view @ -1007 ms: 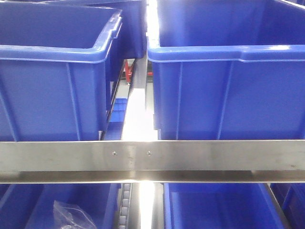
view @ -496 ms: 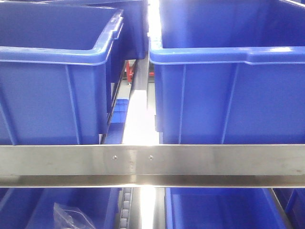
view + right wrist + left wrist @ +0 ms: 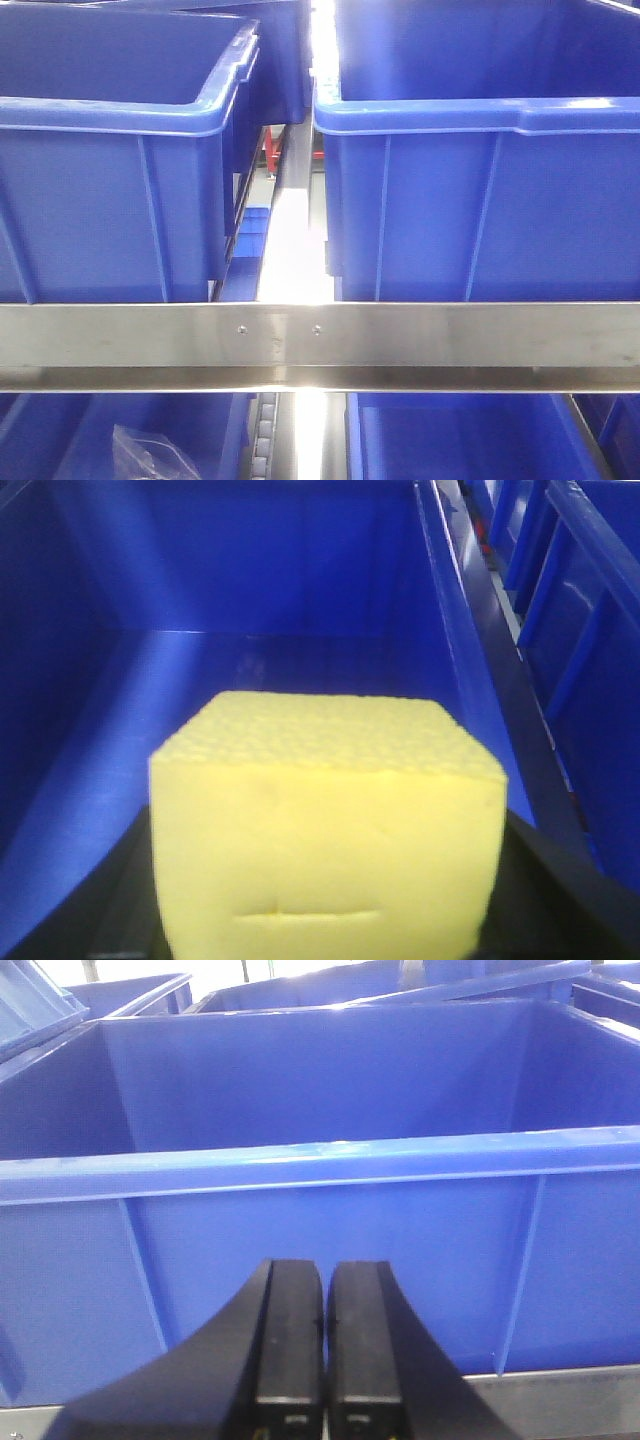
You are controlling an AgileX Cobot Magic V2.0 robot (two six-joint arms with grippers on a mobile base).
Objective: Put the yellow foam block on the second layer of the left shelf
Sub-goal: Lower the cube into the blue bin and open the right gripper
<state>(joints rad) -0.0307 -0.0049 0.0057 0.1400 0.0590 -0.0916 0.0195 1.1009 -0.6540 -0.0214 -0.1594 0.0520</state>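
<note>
A front-facing view looks at a shelf rack: a brushed steel horizontal rail [image 3: 320,345] crosses the lower part of the picture, and above it stand two large blue plastic bins side by side, the left blue bin [image 3: 115,190] and the right blue bin [image 3: 480,195], with a narrow bright gap between them. Below the rail, more blue bins show in part, and a crumpled clear plastic bag [image 3: 150,452] lies in the lower left one. Neither arm appears in this view. The left wrist view shows the left pincer [image 3: 323,1345], its two black fingers [image 3: 288,1340] pressed together with nothing between them, pointing at the outer front wall of a blue plastic bin with a rounded rim [image 3: 320,1160], which sits on a steel shelf edge. The right wrist view is filled by the bright yellow, cube-shaped foam block [image 3: 325,830], its pored top face and smooth front face visible, with a short slit low on the front. The dark fingers [image 3: 545,880] of the right pincer show at both sides of the block, clamping it. The block hangs over the open inside of a deep blue bin [image 3: 120,740], above its floor.
</note>
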